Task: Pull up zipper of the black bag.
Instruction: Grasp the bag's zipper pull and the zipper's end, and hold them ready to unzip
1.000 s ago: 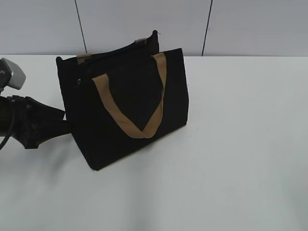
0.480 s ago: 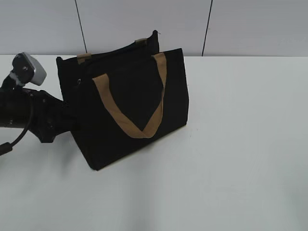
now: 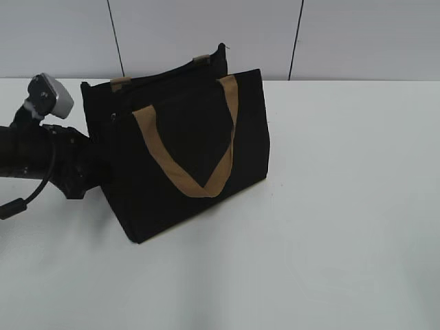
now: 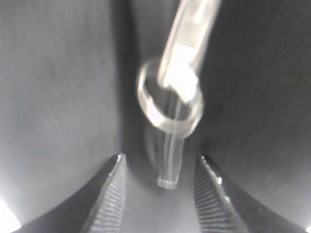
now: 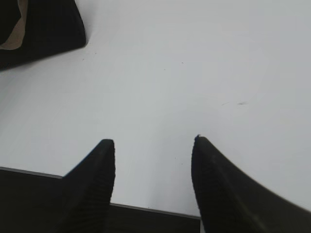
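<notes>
bag: black bag [image 3: 182, 155] stands upright on the white table [image 3: 344, 206], tan handles, one hanging down its front face
zipper: silver zipper [image 4: 171, 104] pull with a ring, blurred, hangs against the bag's dark fabric in the left wrist view; in the exterior view only a tiny speck near the bag's upper left corner, too small to make out
left fingers: left fingers [image 4: 112, 187] spread apart, one on each side of the zipper pull's lower tip; tip lies in the gap, not touching either finger as far as the blur allows
left arm: comes in from the bag's left side, front end right up against the bag's left end
right fingers: right fingers [image 5: 97, 167] spread, nothing between them, over bare table; only a corner of the bag at the upper left of that view, well apart from them
</notes>
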Robot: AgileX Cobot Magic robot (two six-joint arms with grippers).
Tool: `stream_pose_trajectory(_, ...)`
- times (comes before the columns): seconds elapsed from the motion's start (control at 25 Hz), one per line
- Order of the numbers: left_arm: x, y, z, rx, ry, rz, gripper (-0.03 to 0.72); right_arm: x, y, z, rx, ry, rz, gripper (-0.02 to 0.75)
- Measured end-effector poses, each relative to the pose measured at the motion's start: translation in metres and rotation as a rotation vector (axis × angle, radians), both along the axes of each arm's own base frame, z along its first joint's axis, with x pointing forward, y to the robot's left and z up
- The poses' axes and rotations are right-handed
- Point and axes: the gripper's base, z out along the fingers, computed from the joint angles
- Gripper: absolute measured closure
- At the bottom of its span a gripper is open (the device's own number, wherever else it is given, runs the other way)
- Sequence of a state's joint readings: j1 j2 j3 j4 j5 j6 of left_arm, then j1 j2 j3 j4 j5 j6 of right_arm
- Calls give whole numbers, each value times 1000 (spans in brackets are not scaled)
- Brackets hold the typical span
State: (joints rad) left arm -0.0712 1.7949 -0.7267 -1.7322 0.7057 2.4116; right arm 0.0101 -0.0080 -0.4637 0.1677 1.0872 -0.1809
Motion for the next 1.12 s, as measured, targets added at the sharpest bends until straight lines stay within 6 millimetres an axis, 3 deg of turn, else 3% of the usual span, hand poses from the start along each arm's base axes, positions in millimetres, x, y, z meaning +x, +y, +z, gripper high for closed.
stream_pose_trajectory(0.28, 2, 0, -20, 8, 63, 3, 343, 0, 0, 0, 0, 0, 0, 349)
stream_pose_trajectory(0.64, 1, -2, -20, -24, 66, -17, 390, 0, 0, 0, 0, 0, 0, 349)
stream_pose_trajectory(0.76, 1, -2, -20, -26, 70, -14, 456, 0, 0, 0, 0, 0, 0, 349)
stream_pose_trajectory(0.92, 1, -2, -21, -33, 90, 6, 613, 0, 0, 0, 0, 0, 0, 349)
stream_pose_trajectory(1.12, 2, 0, -22, -33, 123, 48, 613, 0, 0, 0, 0, 0, 0, 349)
